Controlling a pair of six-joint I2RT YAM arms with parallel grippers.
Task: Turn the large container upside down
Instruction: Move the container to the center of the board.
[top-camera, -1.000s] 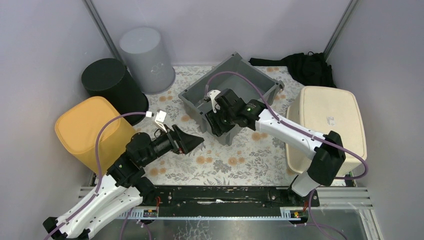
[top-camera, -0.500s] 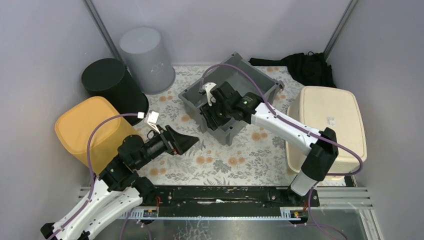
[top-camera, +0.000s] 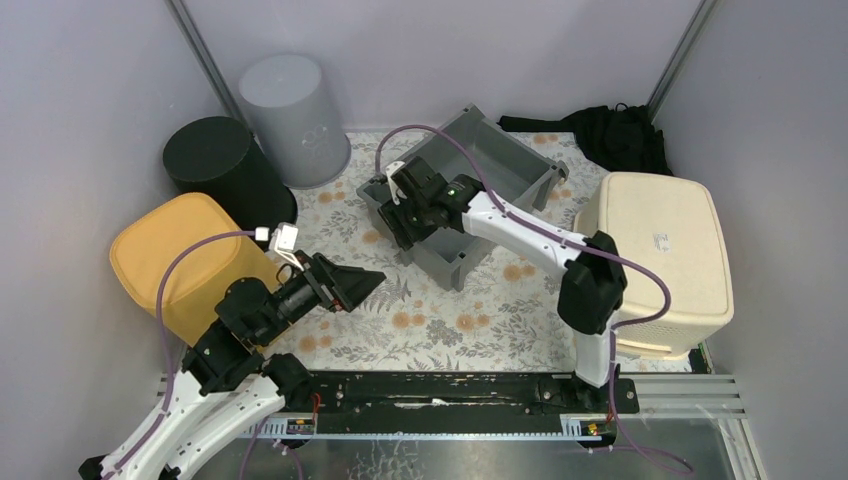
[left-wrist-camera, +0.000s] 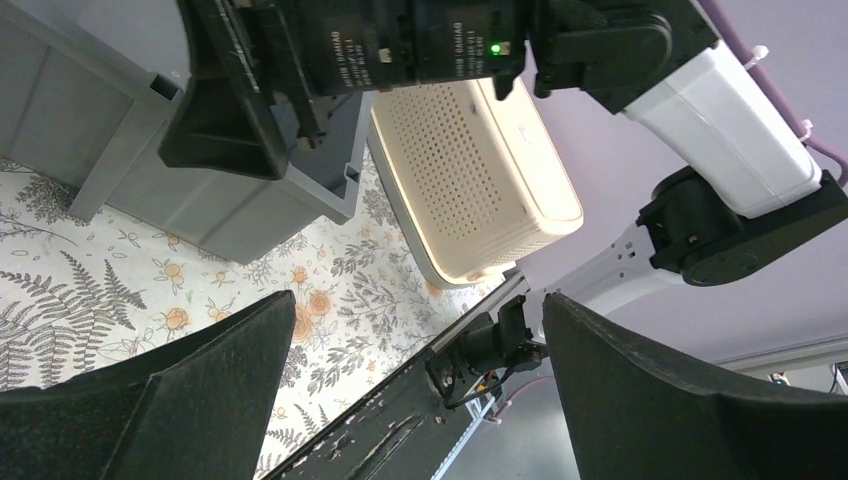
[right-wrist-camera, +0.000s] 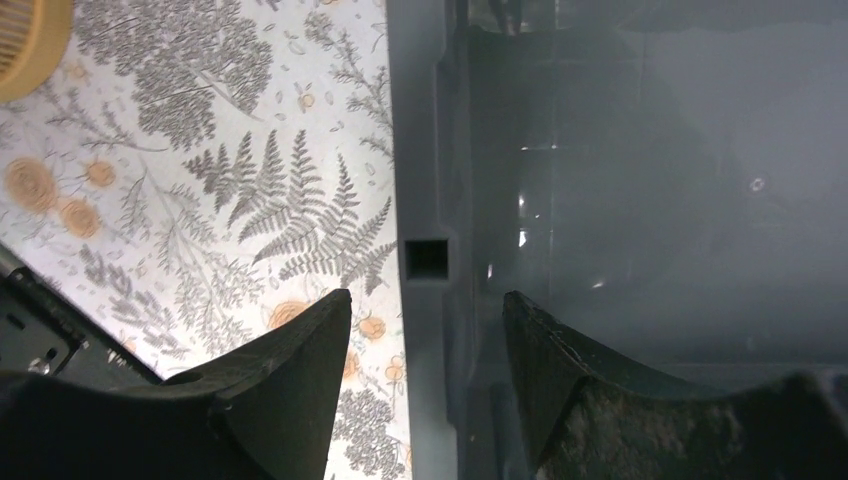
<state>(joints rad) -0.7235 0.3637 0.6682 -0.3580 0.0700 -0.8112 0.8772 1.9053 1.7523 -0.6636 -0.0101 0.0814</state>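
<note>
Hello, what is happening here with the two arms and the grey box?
The right gripper is at the large grey container. Its fingers stand open on either side of the container's side rim, one inside and one outside, not yet closed on it. The container stands open side up on the floral mat, so it is not turned over. The left gripper is wide open, holds nothing, and hovers over the mat beside the container.

light: bright, even, diffuse, from overhead | shadows: soft-edged, faint, close under objects | glare: small glints on the inner wall of the grey container (right-wrist-camera: 640, 200) | focus: overhead view sharp; wrist views' nearest foreground slightly soft
</note>
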